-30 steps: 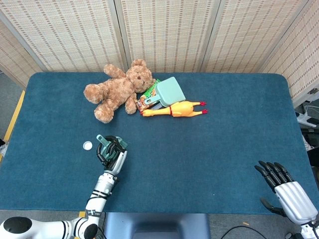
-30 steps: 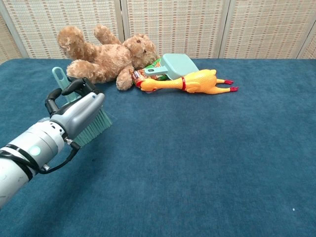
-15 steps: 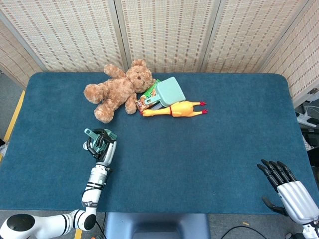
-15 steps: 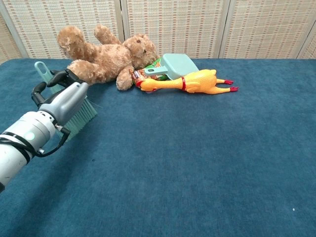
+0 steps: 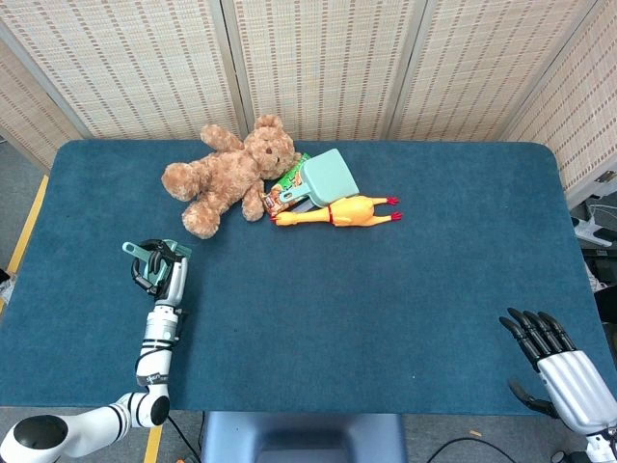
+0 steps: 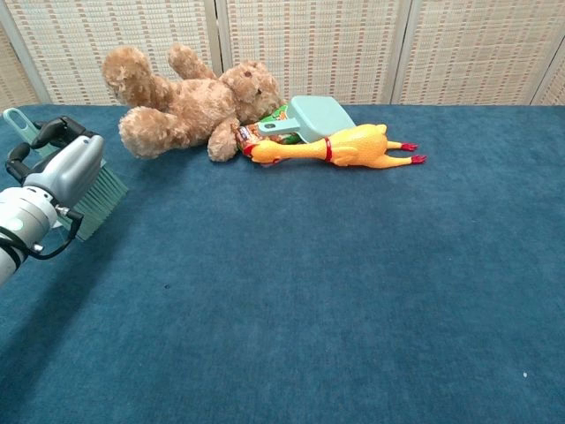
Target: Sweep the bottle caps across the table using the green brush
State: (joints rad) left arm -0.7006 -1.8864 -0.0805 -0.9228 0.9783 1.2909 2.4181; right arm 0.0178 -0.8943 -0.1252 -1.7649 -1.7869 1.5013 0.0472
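Observation:
My left hand (image 5: 162,273) grips the green brush (image 6: 97,196) at the table's left side. In the chest view the left hand (image 6: 60,170) is at the far left, the bristles point down onto the blue cloth, and the brush handle (image 6: 18,121) sticks up behind the fingers. No bottle cap shows in either view; the area under the hand and brush is hidden. My right hand (image 5: 557,365) is at the near right corner, fingers stretched out and apart, holding nothing. The chest view does not show the right hand.
A brown teddy bear (image 5: 227,174) lies at the back of the blue table (image 5: 405,289). Beside it are a mint dustpan (image 5: 328,178), a snack packet (image 5: 284,196) and a yellow rubber chicken (image 5: 337,212). The table's left edge is close to the brush.
My left hand has carried the brush leftward across the cloth, over the spot where a white cap lay a second ago; that cap no longer shows. The right hand has barely shifted.

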